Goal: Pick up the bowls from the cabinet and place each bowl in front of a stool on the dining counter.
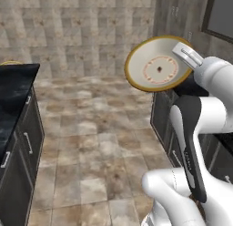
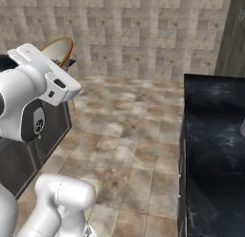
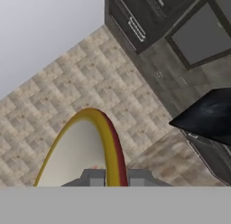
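The gripper (image 3: 113,177) pinches the gold-orange rim of the shallow cream bowl (image 1: 159,64), with 1 finger tip on each side of the rim in the hand view. The bowl hangs in the air, tipped up on edge, so that in the left base view its inside with the reddish centre ring faces the camera. In that view it sits high in front of the tiled back wall (image 1: 82,33), above the stone-tile floor (image 1: 95,143), and clear of every surface. In the right base view the bowl (image 2: 59,50) peeks out behind the white hand, near the upper left. A black marble counter (image 2: 215,150) with faint white veins runs along the right side of that view; the same kind of black top (image 1: 13,95) shows at the left edge of the left base view, over dark grey drawer units (image 1: 25,143). Dark grey cabinetry (image 1: 182,15) stands behind the bowl to the right.
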Available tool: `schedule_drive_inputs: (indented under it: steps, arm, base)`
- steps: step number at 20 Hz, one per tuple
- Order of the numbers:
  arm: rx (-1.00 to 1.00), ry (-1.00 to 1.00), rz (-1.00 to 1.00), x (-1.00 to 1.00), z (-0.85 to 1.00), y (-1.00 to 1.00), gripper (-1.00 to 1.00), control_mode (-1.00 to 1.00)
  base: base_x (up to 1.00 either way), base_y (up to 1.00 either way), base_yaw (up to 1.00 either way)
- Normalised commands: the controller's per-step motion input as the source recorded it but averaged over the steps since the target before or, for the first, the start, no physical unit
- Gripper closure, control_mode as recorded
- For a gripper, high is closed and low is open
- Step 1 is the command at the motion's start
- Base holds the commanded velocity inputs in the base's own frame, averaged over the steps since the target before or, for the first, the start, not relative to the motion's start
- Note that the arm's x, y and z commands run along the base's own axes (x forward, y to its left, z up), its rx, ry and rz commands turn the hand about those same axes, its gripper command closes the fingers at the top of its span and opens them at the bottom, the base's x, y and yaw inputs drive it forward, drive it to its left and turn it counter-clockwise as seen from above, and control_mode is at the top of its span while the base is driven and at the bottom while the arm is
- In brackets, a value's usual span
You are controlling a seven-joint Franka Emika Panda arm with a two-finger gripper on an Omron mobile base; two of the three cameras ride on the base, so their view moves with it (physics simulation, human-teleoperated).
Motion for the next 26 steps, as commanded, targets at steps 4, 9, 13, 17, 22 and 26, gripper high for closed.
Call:
schedule_drive_inputs:
  steps: [4, 9, 13, 17, 22, 26]
  arm:
    - [0.00, 0.00, 0.00, 0.00, 0.00, 0.00, 1.00, 1.00]
    - [0.00, 0.00, 0.00, 0.00, 0.00, 0.00, 1.00, 1.00]
    - [0.00, 0.00, 0.00, 0.00, 0.00, 0.00, 1.00, 1.00]
    - [0.00, 0.00, 0.00, 0.00, 0.00, 0.00, 1.00, 1.00]
    - [0.00, 0.00, 0.00, 0.00, 0.00, 0.00, 1.00, 1.00]
    - [0.00, 0.00, 0.00, 0.00, 0.00, 0.00, 1.00, 1.00]
  base:
    - [1.00, -0.26, 0.07]
    - [1.00, -0.30, 0.23]
    - [1.00, -0.32, 0.23]
    - [1.00, -0.46, 0.27]
    - [1.00, -0.57, 0.31]
    - [1.00, -0.57, 0.31]
